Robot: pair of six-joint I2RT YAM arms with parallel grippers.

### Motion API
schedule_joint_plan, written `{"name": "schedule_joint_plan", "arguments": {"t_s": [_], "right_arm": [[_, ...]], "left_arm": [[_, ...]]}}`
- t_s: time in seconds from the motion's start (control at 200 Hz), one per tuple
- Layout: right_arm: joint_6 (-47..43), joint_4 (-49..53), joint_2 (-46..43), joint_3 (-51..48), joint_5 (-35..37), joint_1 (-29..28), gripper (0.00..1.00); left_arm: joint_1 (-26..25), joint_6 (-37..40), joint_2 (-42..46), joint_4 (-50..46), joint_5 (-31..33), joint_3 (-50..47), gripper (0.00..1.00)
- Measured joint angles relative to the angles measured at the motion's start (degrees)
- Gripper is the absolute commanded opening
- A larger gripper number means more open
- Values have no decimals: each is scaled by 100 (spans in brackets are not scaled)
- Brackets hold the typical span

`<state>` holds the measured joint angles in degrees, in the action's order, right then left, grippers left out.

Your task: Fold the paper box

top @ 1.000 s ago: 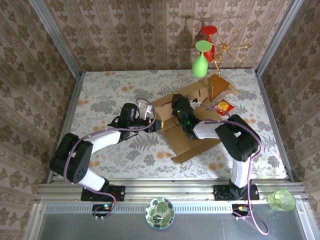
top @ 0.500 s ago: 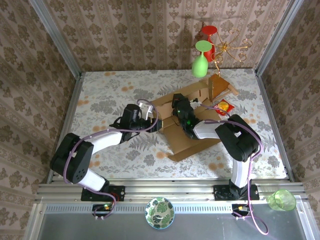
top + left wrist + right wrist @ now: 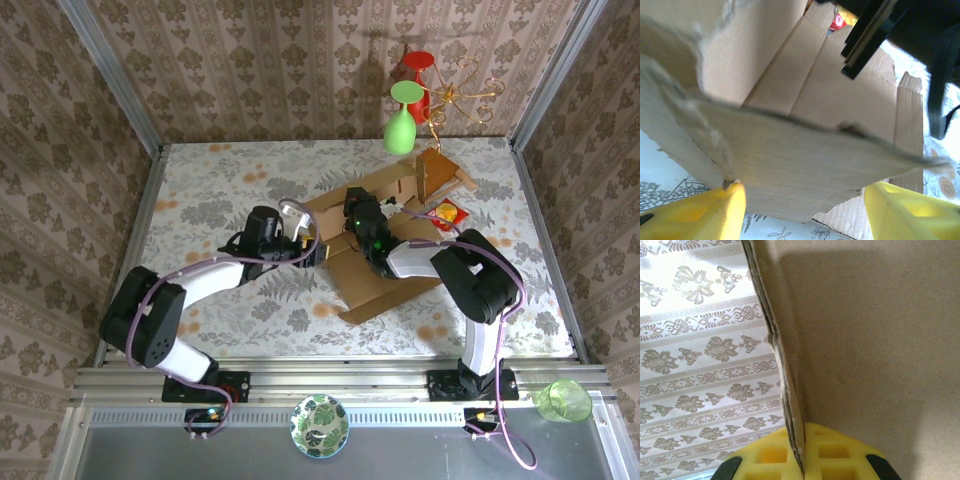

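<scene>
The paper box [image 3: 390, 265] is a light-brown cardboard piece lying mid-table, with flaps partly raised. My left gripper [image 3: 318, 250] is at its left edge. In the left wrist view a raised flap [image 3: 805, 165] lies between the two wide-apart yellow fingers [image 3: 710, 215]. The left finger touches the flap's corner and the right one stands clear, so the left gripper [image 3: 805, 200] is open. My right gripper [image 3: 358, 215] is at the box's far side. Its yellow pads [image 3: 765, 457] are shut on the edge of an upright cardboard wall [image 3: 785, 370].
A wooden board with a handle [image 3: 440, 170] leans at the box's far right, with a red and yellow packet [image 3: 446, 212] beside it. A green balloon shape [image 3: 400, 125], a red piece [image 3: 418, 75] and a gold wire ornament [image 3: 462, 95] hang at the back. Papered walls enclose three sides.
My left gripper's jaws have widened a little around the flap. The box's near corner has slid slightly left. The right arm has stayed put, still shut on the wall.
</scene>
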<state>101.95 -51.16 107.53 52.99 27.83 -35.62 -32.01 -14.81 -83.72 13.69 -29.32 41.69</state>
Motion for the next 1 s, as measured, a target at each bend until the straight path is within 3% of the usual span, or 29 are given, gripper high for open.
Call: {"name": "schedule_joint_plan", "arguments": {"t_s": [0.205, 0.355, 0.425, 0.515, 0.605, 0.69, 1.0], "right_arm": [[0, 7, 0, -2, -17, 0, 0], [0, 11, 0, -2, -42, 0, 0], [0, 13, 0, -2, -46, 0, 0], [0, 13, 0, -2, -66, 0, 0], [0, 28, 0, -2, -87, 0, 0], [0, 31, 0, -2, -94, 0, 0], [-2, 35, 0, -2, -127, 0, 0]], "left_arm": [[94, 7, 1283, -232, 0, -389, 64], [116, -15, 2120, -645, 144, -673, 56], [317, -61, 2435, -820, 267, -809, 49], [984, -179, 2636, -839, 319, -1021, 43], [1637, -271, 2562, -837, 343, -1161, 36], [1897, -216, 2271, -828, 361, -1158, 34], [1755, 446, 118, -535, -256, -640, 38]]}}
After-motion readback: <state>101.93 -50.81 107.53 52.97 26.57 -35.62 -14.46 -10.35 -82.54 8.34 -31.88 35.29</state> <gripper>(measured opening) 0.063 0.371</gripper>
